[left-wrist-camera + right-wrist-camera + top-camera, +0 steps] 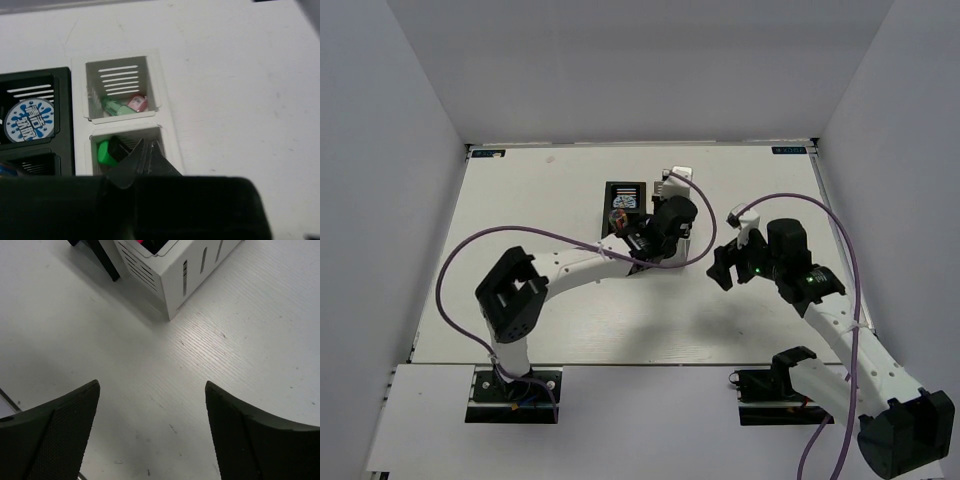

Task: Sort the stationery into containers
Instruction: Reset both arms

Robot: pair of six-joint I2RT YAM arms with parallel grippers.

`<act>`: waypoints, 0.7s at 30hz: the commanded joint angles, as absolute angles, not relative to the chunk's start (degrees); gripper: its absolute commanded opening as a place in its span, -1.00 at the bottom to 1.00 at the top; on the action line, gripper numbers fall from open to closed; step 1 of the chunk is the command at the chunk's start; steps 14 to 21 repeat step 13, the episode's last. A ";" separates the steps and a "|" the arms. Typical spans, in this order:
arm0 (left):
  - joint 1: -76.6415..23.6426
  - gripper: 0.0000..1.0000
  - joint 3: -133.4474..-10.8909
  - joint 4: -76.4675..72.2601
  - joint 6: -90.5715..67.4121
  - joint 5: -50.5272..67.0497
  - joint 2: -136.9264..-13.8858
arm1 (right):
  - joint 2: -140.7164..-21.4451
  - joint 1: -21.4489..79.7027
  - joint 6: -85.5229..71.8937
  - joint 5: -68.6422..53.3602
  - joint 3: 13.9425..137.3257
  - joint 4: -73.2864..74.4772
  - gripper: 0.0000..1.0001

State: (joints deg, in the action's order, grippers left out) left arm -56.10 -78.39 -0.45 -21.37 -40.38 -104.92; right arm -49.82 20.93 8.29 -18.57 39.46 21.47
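Green-ended stubby black highlighter (107, 150) is lying inside a white slotted bin (170, 150), just beside our left claw (147, 152), which we are holding narrow and empty; our right claw (150, 430) is hanging wide over the bench (250, 340), likely giving room.

green highlighter (109, 151): near white bin (169, 147) | tube (116, 107), pink piece (136, 103): far white bin (120, 75) | roll (29, 120): black bin (62, 110)

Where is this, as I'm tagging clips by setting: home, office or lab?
Probably a robotics lab cell: plain white walls around a white table, with the left arm and right arm bolted at its near edge.
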 commanded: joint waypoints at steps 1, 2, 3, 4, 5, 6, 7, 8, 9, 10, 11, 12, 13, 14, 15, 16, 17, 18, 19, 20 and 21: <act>-60.27 -1.00 -79.90 1.65 -14.26 -39.73 -94.76 | -49.39 19.95 8.35 -18.81 39.11 21.10 0.79; -61.08 -1.00 -79.11 2.89 -11.80 -40.34 -90.13 | -49.66 19.78 6.52 -18.03 39.29 20.57 0.79; -62.74 -1.00 -78.32 5.51 -9.78 -40.43 -88.17 | -49.92 19.69 4.59 -12.54 39.55 20.31 0.79; -63.71 -0.76 -75.18 9.80 -9.06 -40.43 -83.89 | -50.70 19.60 1.53 -10.74 39.90 20.13 0.79; -63.98 -0.29 -73.75 15.15 -9.49 -38.60 -81.41 | -51.06 19.43 0.36 -9.42 40.95 20.21 0.79; -63.98 0.96 -72.17 17.64 -10.36 -37.28 -76.43 | -51.24 19.42 -1.21 -5.14 41.30 20.39 0.79; -63.55 1.00 -66.42 22.54 -11.33 -36.13 -70.37 | -51.85 19.42 -1.40 -4.40 41.48 19.96 0.79; -62.76 1.00 -64.36 27.29 -14.47 -35.69 -67.44 | -51.94 19.25 -1.15 -3.87 41.48 19.86 0.79; -62.14 1.00 -62.16 29.77 -15.89 -35.94 -58.02 | -52.03 19.25 -1.06 -3.26 41.40 19.78 0.79; -61.44 1.00 -55.44 32.06 -16.95 -35.86 -54.61 | -51.94 18.90 -0.36 -3.51 41.31 19.95 0.79; -57.96 1.00 -53.20 38.08 -18.70 -33.95 -51.62 | -51.94 18.72 1.39 -3.60 41.13 19.86 0.79; -56.53 1.00 -49.43 40.15 -19.50 -33.49 -45.41 | -51.68 18.89 1.49 -3.34 40.61 19.08 0.79; -55.03 1.00 -47.57 43.30 -20.12 -33.31 -39.17 | -51.77 18.37 2.19 -3.08 40.26 18.64 0.79; -55.03 1.00 -47.57 43.30 -20.12 -33.31 -39.17 | -51.77 18.37 2.19 -3.08 40.26 18.64 0.79; -55.03 1.00 -47.57 43.30 -20.12 -33.31 -39.17 | -51.77 18.37 2.19 -3.08 40.26 18.64 0.79; -55.03 1.00 -47.57 43.30 -20.12 -33.31 -39.17 | -51.77 18.37 2.19 -3.08 40.26 18.64 0.79; -55.03 1.00 -47.57 43.30 -20.12 -33.31 -39.17 | -51.77 18.37 2.19 -3.08 40.26 18.64 0.79; -55.03 1.00 -47.57 43.30 -20.12 -33.31 -39.17 | -51.77 18.37 2.19 -3.08 40.26 18.64 0.79; -55.03 1.00 -47.57 43.30 -20.12 -33.31 -39.17 | -51.77 18.37 2.19 -3.08 40.26 18.64 0.79; -55.03 1.00 -47.57 43.30 -20.12 -33.31 -39.17 | -51.77 18.37 2.19 -3.08 40.26 18.64 0.79; -55.03 1.00 -47.57 43.30 -20.12 -33.31 -39.17 | -51.77 18.37 2.19 -3.08 40.26 18.64 0.79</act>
